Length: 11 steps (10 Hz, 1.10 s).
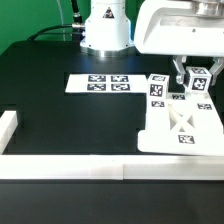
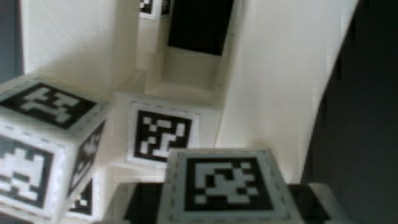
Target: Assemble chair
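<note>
Out wide, the exterior view takes in the whole black table, the white rail along its near edge, and the marker board lying flat in front of the arm's base. Over on that view's right sits the chair: a white cross-braced frame lying flat, tagged pieces standing along its far side. The gripper hangs right over it, fingers closed around a small tagged white part. The wrist view goes in tight: that tagged block sits between the dark fingers, another tagged cube alongside, white panels and a dark slot beyond.
</note>
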{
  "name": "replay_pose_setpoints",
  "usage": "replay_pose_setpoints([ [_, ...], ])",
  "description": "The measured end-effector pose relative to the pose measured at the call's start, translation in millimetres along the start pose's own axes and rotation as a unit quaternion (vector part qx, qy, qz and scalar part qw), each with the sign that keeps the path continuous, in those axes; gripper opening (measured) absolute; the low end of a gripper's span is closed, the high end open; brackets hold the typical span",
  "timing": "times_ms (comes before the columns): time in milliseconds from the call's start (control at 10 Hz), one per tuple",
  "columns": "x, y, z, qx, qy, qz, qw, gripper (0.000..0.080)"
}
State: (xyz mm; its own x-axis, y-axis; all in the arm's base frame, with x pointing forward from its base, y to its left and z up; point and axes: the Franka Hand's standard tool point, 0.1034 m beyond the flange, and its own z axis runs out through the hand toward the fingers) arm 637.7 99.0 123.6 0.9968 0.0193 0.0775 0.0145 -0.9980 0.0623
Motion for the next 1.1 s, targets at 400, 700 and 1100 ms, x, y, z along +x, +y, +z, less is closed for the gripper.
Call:
replay_pose_setpoints([
  [400, -0.6, -2.9, -0.1, 0.001, 0.0, 0.006, 1.0, 0.0271],
  [700, 0.8, -4.5, 0.2, 0.001, 0.005, 0.01, 1.0, 0.0271],
  [1100, 2.9, -8.9, 0.5, 0.003, 0.012, 0.017, 1.0, 0.0271],
])
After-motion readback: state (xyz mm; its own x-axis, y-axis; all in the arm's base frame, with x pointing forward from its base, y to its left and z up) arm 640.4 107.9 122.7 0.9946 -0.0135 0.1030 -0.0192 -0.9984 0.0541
